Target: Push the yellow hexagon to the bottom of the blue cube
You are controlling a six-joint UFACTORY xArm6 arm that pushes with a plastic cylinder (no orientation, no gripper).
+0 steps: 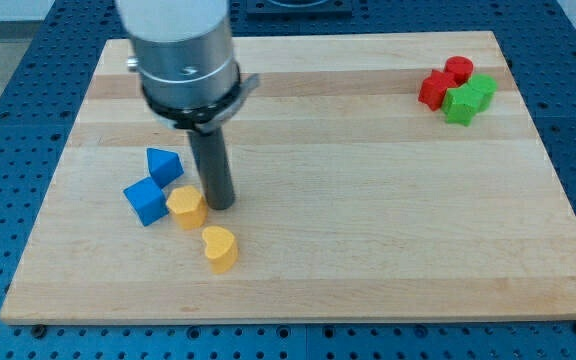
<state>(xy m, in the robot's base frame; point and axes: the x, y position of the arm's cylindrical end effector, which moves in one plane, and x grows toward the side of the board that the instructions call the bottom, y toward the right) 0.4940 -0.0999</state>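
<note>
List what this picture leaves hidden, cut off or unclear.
- Arm: cut off by the view's top edge; only its grey housing shows.
- My tip: beside the yellow hexagon; contact cannot be told.
- Red blocks and green blocks: too small and bunched to tell shapes.
- Blue cube and blue block: far faces hidden.

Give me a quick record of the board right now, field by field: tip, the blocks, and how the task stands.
tip: my tip touches the right side of the yellow hexagon
blue cube: just left of the hexagon
blue block: above the cube
yellow heart: below-right of the hexagon
top right cluster: two red blocks, two green blocks
task: hexagon sits right of the cube, not yet below it
</note>
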